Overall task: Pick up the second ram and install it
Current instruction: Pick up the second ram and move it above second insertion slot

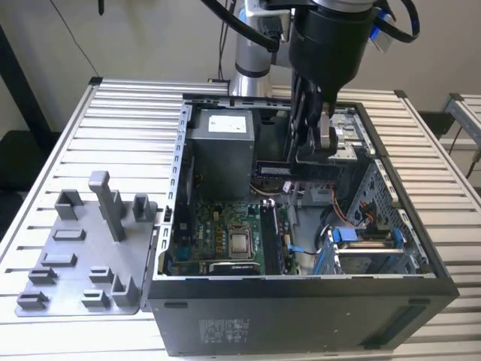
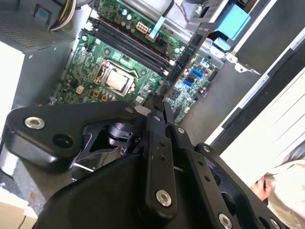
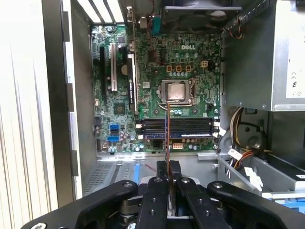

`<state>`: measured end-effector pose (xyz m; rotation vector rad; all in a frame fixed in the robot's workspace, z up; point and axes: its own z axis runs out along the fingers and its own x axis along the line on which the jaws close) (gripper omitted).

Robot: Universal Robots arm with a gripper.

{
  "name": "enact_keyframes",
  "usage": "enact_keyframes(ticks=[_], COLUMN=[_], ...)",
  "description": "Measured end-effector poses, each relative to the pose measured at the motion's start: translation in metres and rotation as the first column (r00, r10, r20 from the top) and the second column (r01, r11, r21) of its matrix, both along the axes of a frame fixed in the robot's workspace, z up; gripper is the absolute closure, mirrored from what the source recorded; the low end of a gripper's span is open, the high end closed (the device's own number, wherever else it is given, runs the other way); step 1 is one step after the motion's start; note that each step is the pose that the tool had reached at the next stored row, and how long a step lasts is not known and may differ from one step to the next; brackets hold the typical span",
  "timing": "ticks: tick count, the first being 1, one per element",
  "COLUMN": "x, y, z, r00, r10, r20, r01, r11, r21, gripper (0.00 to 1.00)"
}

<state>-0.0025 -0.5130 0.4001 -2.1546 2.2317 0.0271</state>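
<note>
Pincer (image 1: 319, 156) pinching ram (image 1: 293, 170), hanging inside open case (image 1: 301, 316). Grey fixture (image 1: 83, 256) on table (image 1: 113, 113), exterior view's left, well apart. Motherboard (image 1: 218, 233) next; black slots (image 1: 272, 241) below ram, not touching. Ram juts from pincer toward exterior view's left. Ram's long axis lies across slots, not along them, in both wrist views.

Looks like a robotics lab or workshop: slatted aluminium tabletop (image 1: 128, 113), an opened-up PC case (image 1: 301, 316) on it, a grey fixture plate (image 1: 71, 282) alongside, robot arm (image 1: 252, 60) overhead.
</note>
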Motion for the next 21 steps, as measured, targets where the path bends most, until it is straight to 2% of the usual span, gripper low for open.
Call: enact_keyframes(ticks=[6, 11, 16, 21], x=[0.0000, 0.0001, 0.0005, 0.0008], y=[0.0076, 0.0163, 0.0292, 0.0485], z=[-0.0004, -0.0004, -0.0004, -0.0004], r00=[0.9999, 0.9999, 0.9999, 0.9999], r10=[0.014, 0.014, 0.014, 0.014], r20=[0.0047, 0.0059, 0.0063, 0.0062], r01=[-0.014, -0.014, -0.014, -0.014], r11=[0.9999, 0.9999, 0.9999, 0.9999], r21=[0.0001, 0.0000, 0.0000, 0.0000], gripper=[0.86, 0.86, 0.86, 0.86])
